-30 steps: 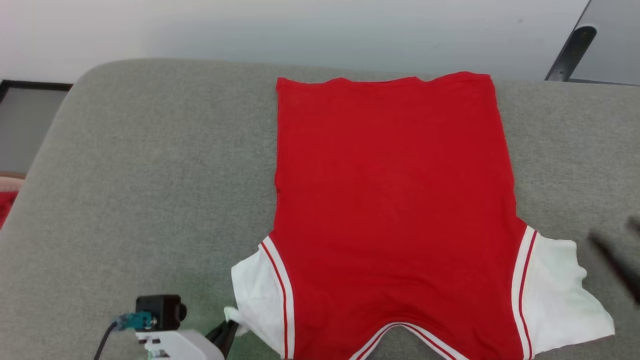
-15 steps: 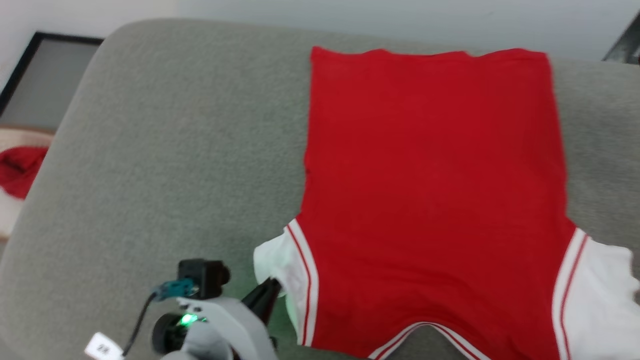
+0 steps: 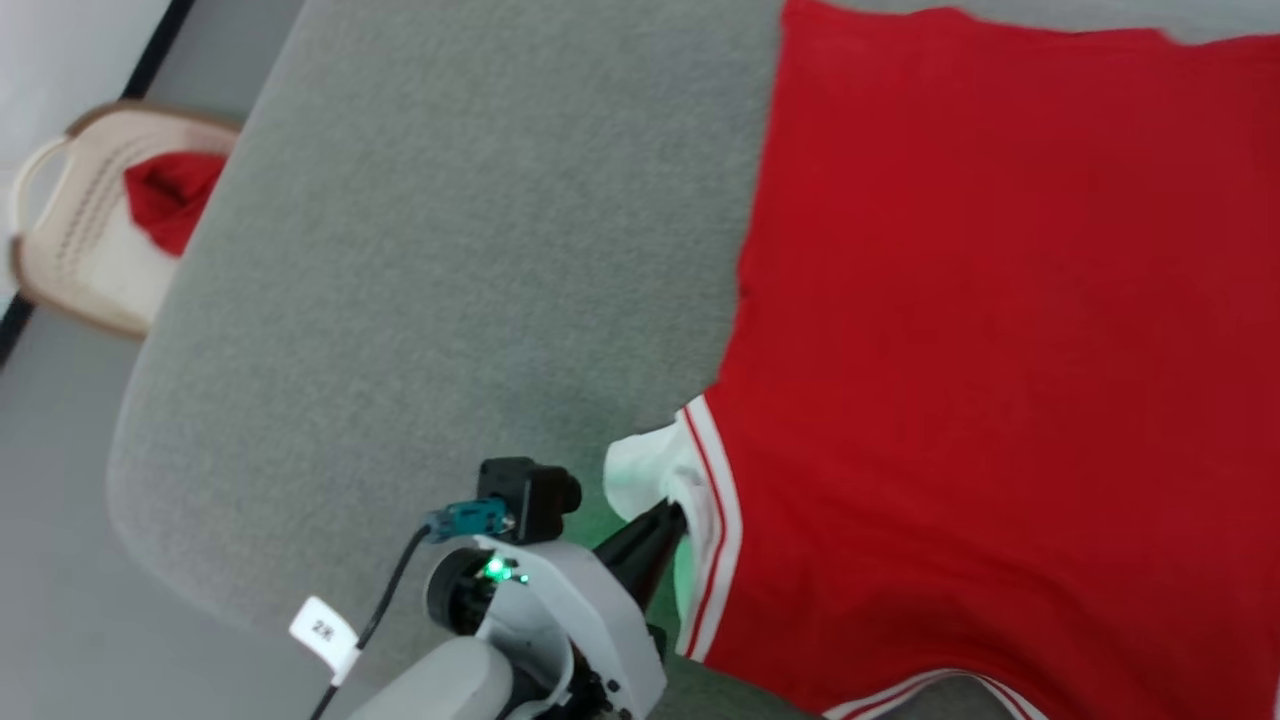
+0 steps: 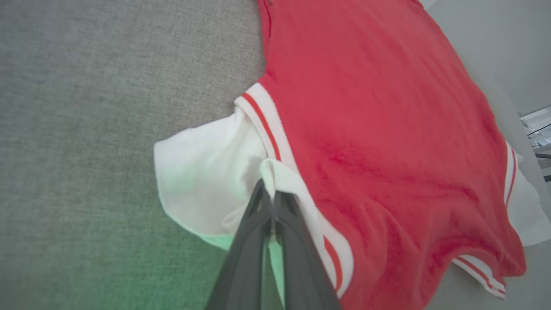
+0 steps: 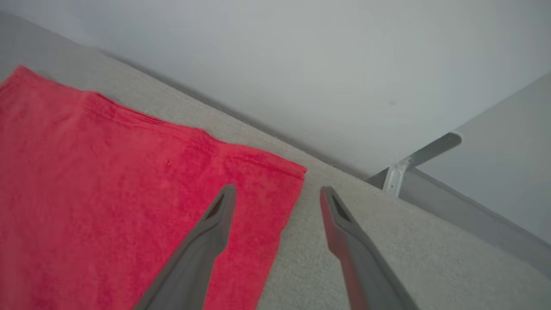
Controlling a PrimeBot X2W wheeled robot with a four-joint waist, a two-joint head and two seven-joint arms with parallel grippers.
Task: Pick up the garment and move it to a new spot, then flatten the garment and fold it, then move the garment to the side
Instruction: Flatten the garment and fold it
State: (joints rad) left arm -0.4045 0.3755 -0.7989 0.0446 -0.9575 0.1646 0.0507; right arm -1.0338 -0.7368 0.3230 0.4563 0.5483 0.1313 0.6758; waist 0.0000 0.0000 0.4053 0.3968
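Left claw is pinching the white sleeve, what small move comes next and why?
Probably lift the left claw slightly and carry the sleeve inward over the red body: it is shut on the sleeve, and the garment lies flat, ready for folding.

the left wrist housing (image 3: 560, 620) is smooth, rounded and pale grey, with a small green light (image 3: 493, 570) glowing on it. a black boxy camera (image 3: 527, 490) sits on top, with a teal plug (image 3: 468, 519) at its side. a thin black cable (image 3: 385, 605) carries a white tag (image 3: 322, 632) with dark print. the left gripper (image 3: 672, 515) has long tapering charcoal fingers (image 4: 245, 258), and the right gripper (image 5: 279, 189) has the same matte wedges.
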